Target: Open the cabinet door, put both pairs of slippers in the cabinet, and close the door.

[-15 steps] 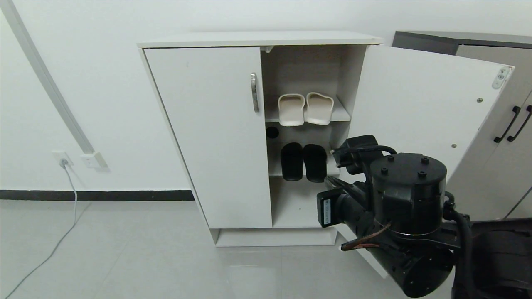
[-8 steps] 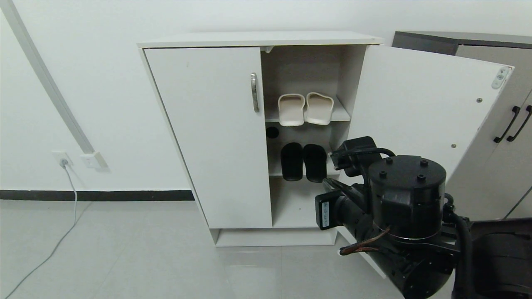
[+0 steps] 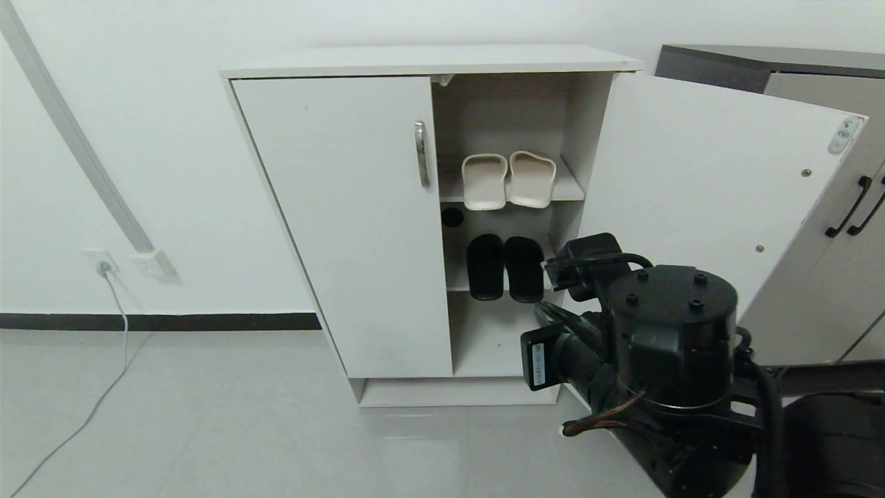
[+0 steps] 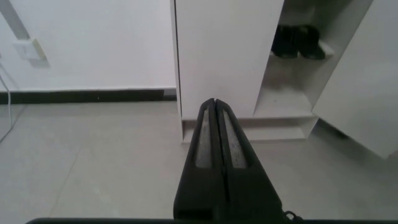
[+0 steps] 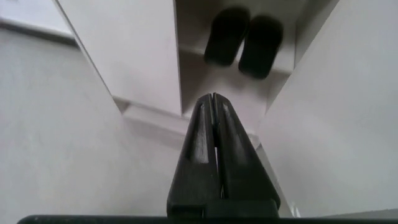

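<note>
Evidently, with beige slippers (image 3: 508,180) and black slippers (image 3: 505,268) shelved, the right gripper (image 5: 213,102), clenched empty like the left gripper (image 4: 213,106), hangs near the open door (image 3: 698,187), likely to push it shut.

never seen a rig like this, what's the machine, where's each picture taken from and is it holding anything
It is a wheeled robot with two arms, each ending in a gripper. The head camera looks at a white cabinet with its right door open; the black bulk low on the right is the right arm. The beige slippers sit on the upper shelf, the black slippers on the shelf below. The other two pictures come from wrist cameras: the left gripper and the right gripper are both shut and hold nothing.
</note>
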{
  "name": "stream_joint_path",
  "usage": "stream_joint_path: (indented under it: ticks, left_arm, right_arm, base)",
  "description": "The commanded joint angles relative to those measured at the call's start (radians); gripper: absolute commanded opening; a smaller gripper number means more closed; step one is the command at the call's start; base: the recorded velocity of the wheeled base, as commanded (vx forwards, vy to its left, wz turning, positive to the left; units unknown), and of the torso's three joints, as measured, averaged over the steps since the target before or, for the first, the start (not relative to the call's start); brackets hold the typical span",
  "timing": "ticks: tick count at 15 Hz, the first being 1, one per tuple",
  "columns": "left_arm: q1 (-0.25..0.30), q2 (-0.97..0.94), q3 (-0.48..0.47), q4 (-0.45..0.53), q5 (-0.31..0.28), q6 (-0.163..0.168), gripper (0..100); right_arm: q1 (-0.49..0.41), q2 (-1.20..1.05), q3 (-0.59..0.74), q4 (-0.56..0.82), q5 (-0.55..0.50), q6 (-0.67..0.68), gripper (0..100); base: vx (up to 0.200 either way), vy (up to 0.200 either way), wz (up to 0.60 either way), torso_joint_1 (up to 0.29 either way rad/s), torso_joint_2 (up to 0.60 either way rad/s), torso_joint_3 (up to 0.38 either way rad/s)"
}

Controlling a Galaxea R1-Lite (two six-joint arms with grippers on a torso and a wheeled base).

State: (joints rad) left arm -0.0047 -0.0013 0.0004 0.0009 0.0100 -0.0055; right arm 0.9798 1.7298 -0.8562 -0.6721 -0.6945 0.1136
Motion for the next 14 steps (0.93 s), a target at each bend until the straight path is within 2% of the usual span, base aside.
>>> stream_joint_path:
  ticks: [1, 5, 14]
  left_arm:
    - [0.0, 0.001, 0.0, -0.001, 0.001, -0.001, 0]
    - [0.0, 0.001, 0.0, -0.001, 0.001, -0.001, 0]
    - [0.0, 0.001, 0.0, -0.001, 0.001, -0.001, 0]
  right_arm:
    - [0.0, 0.002, 0.0, -0.003, 0.0, 0.0, 0]
    - [0.0, 0.002, 0.003, -0.003, 0.0, -0.002, 0]
    - [0.0, 0.002, 0.008, -0.001, 0.0, -0.002, 0]
  base:
    - [0.0, 0.0, 0.0, 0.056, -0.34, -0.378]
    - [0.0, 0.0, 0.0, 0.052, -0.53, -0.359]
    - [0.0, 0.0, 0.0, 0.14, -0.47, -0.331]
